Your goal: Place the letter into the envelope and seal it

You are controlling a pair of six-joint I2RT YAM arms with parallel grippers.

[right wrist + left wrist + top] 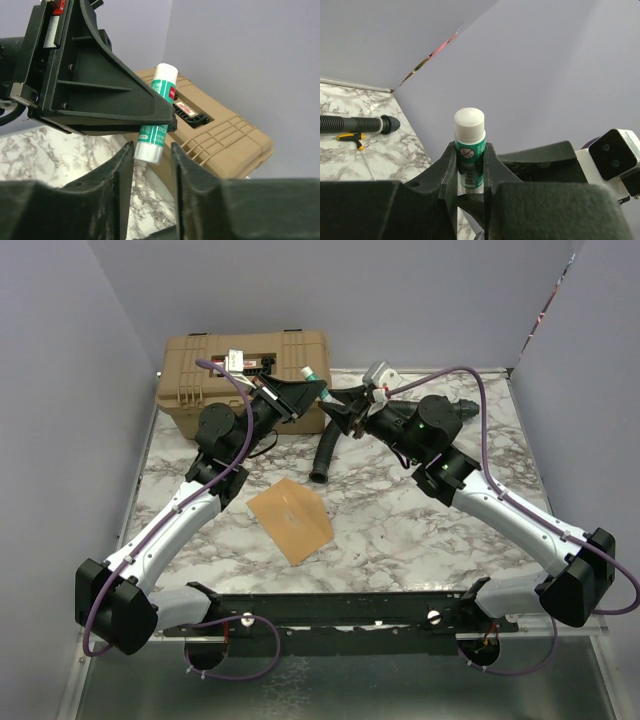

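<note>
The orange-tan envelope [290,518] lies flat on the marble table in front of the arms, with a faint crease on its face. No separate letter sheet shows; it is hidden or out of view. My left gripper [305,392] is raised over the toolbox's right end and is shut on a green-and-white glue stick [469,131], whose white cap points up. My right gripper [148,152] faces it, open. Its fingers stand on either side of the stick's lower white end [148,150], with gaps on both sides. The stick also shows in the top view [309,373].
A tan toolbox [245,375] stands at the back left, right behind both grippers. A black corrugated hose [325,450] lies by the toolbox's right end. A yellow-handled screwdriver [351,137] lies beside it. Grey walls close in the table on three sides.
</note>
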